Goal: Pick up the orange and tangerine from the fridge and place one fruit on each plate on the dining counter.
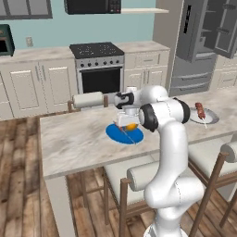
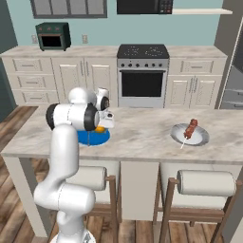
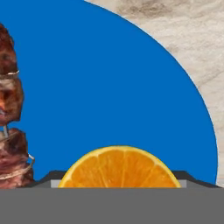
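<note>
Where blue plate (image 3: 109,78) lies, orange (image 3: 120,168) between claw (image 1: 126,124) tips; rim clear beyond

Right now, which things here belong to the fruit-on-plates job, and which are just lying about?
Job: orange between the gripper fingers, blue plate, grey-white plate, dining counter, fridge.
Lying about: stove, microwave, stools, toaster oven.
</note>
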